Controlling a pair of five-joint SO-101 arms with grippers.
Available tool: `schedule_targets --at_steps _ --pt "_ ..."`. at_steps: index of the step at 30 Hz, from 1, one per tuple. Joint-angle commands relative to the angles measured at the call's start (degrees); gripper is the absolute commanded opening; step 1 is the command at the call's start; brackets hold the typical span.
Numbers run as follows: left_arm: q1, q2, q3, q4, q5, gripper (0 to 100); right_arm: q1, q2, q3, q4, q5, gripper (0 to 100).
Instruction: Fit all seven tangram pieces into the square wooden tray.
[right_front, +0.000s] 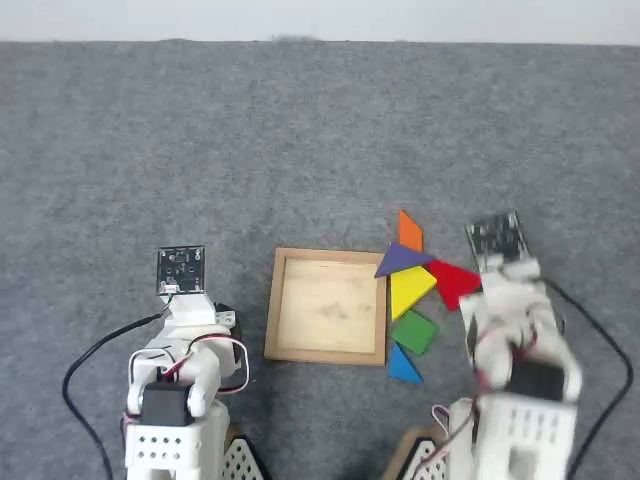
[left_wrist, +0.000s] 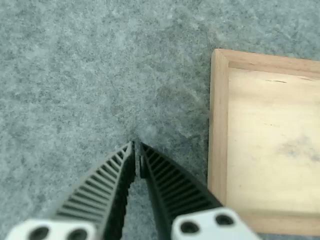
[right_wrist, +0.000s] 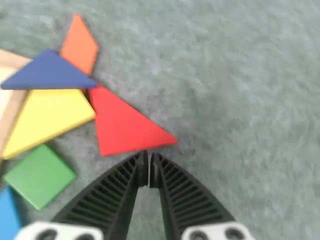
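The square wooden tray (right_front: 275, 305) lies empty in the middle of the grey mat, its bare floor (left_wrist: 272, 135) and rim beside my left gripper (left_wrist: 136, 147), which is shut over bare mat. Loose pieces cluster at the tray's right side: an orange parallelogram (right_front: 410, 230), a purple triangle (right_front: 402, 260) overlapping the tray's corner, a yellow triangle (right_front: 410, 290), a red triangle (right_front: 453, 281), a green square (right_front: 414, 331) and a blue triangle (right_front: 402, 364). My right gripper (right_wrist: 148, 156) is shut, its tips just beside the red triangle (right_wrist: 122, 127), holding nothing.
Grey carpet-like mat (right_front: 300, 140) covers the table, with open room behind the tray and to both sides. Cables trail from both arm bases near the front edge.
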Motion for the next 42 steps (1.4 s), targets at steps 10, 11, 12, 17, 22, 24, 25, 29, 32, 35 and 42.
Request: schedule_targets --at_steps 10,11,12,17,22,24,25,29,32,35,42 --pt "-0.4 -1.1 -0.7 0.1 -0.4 1 -18.7 54.1 -27.6 -3.6 -15.5 5.0" --pt "-0.4 -1.1 -0.7 0.1 -0.4 1 -16.7 55.2 -27.6 -3.9 -16.4 6.5" --pt "-0.4 -1.1 -0.7 0.1 -0.4 1 -14.2 56.1 -27.6 -4.1 -17.1 8.5" --pt "-0.4 -1.1 -0.7 0.1 -0.4 1 -7.2 60.4 -27.6 -7.3 -21.2 19.6" --pt "-0.4 -1.1 -0.7 0.1 -0.4 1 -6.9 65.3 -30.2 -9.3 -28.2 21.2" --pt "-0.4 -1.1 -0.7 0.1 -0.4 1 -7.3 67.2 -32.5 -7.8 -27.5 21.3" --pt "-0.4 -1.1 -0.7 0.1 -0.4 1 -7.6 67.7 -33.8 -6.4 -25.6 21.3" --pt "-0.4 -1.1 -0.7 0.1 -0.4 1 -9.7 69.6 -40.3 2.4 -11.5 22.5" --pt "-0.4 -1.1 -0.7 0.1 -0.4 1 -10.2 70.2 -41.8 6.6 -4.2 27.8" --pt "-0.4 -1.1 -0.7 0.1 -0.4 1 -10.5 70.1 -41.1 9.6 4.3 32.9" --pt "-0.4 -1.1 -0.7 0.1 -0.4 1 -10.8 70.9 -37.4 9.6 19.5 34.2"
